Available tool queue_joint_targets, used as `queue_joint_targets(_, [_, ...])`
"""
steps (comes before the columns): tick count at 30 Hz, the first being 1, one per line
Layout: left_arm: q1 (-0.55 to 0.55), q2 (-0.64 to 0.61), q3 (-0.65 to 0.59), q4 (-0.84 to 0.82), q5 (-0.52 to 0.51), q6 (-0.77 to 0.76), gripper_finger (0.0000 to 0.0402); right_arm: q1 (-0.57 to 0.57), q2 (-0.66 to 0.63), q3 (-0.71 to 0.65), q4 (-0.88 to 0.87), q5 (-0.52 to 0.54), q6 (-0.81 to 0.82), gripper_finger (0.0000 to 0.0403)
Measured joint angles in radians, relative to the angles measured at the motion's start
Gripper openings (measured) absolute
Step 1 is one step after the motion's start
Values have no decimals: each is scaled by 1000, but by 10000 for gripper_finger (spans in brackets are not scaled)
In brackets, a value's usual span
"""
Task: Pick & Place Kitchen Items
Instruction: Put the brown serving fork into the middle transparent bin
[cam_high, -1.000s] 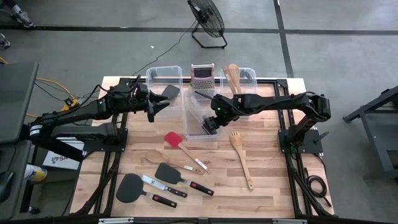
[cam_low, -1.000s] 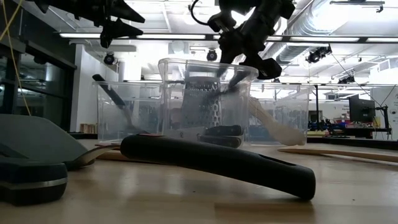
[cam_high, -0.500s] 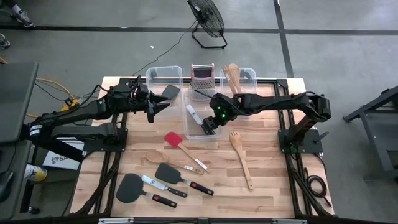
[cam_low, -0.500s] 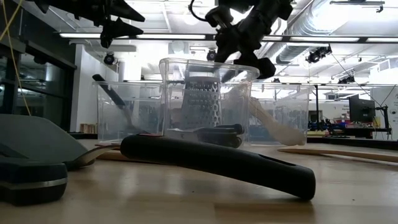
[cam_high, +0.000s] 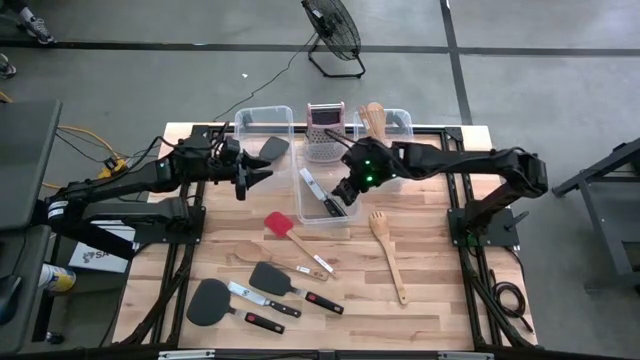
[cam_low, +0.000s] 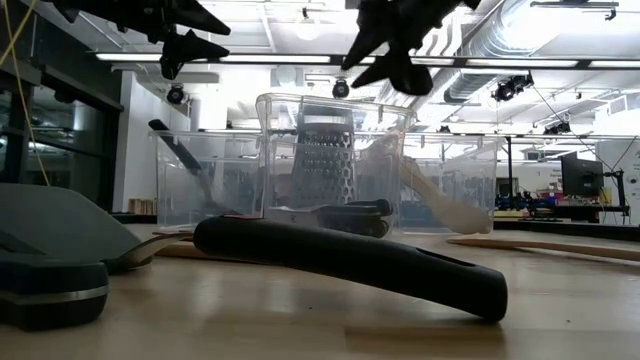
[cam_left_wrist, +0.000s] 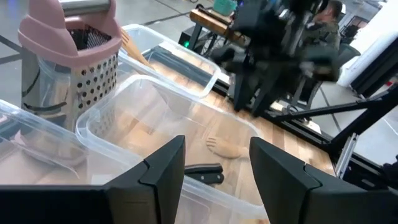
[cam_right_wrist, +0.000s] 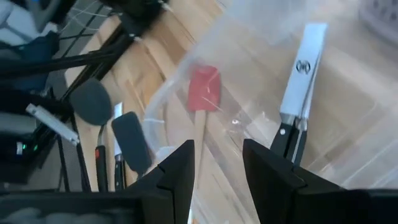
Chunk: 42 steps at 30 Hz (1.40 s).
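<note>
While the right claw (cam_high: 347, 188) is hanging released above the middle clear bin (cam_high: 345, 216), a steel knife (cam_high: 318, 190) with a black handle is lying flat inside that bin, its pale blade pointing toward the far edge of the tabletop (cam_high: 430, 290). From the right wrist view the same knife (cam_right_wrist: 292, 93) is showing through the bin's clear wall, apart from the spread fingers (cam_right_wrist: 180, 171), which are gripping nothing. The left claw (cam_high: 252, 175) is hovering released over the near edge of the left bin (cam_high: 243, 125), where a black spatula (cam_high: 272, 148) is leaning against the wall. A steel box grater (cam_high: 324, 130) with a pink top is standing upright between the bins, and wooden utensils (cam_high: 372, 120) are sticking out of the right bin (cam_high: 402, 121).

On the open tabletop, a red spatula (cam_high: 283, 228) is lying just in front of the middle bin, and a wooden fork (cam_high: 386, 250) is lying to its right, tines toward the bins. Nearer the front edge two black spatulas (cam_high: 268, 278) (cam_high: 209, 300) and a black-handled knife (cam_high: 262, 298) (cam_high: 322, 300) are lying close together. In the low view a dark handle (cam_low: 350, 262) is filling the foreground.
</note>
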Motion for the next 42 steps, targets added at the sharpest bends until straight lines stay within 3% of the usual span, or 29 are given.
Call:
queue_joint_targets(5, [0,0,0,-6,2,-1,177,0,-58,0,-40,6,-43,128])
queue_joint_targets(15, [0,-56,0,-50,2,1,177,8,-161,0,-327,47,84,128])
queue_joint_targets(25, [0,-119,0,-67,-6,-27,177,151,-174,0,-685,90,218,128])
queue_joint_targets(30, [0,-117,0,-87,0,-38,177,287,-173,-7,-720,185,327,128])
queue_joint_targets(35, [0,-114,0,-111,1,-20,177,402,-173,-84,-720,196,501,135])
queue_joint_targets(42, [0,-115,0,-102,2,8,177,526,-172,-204,-611,202,751,199])
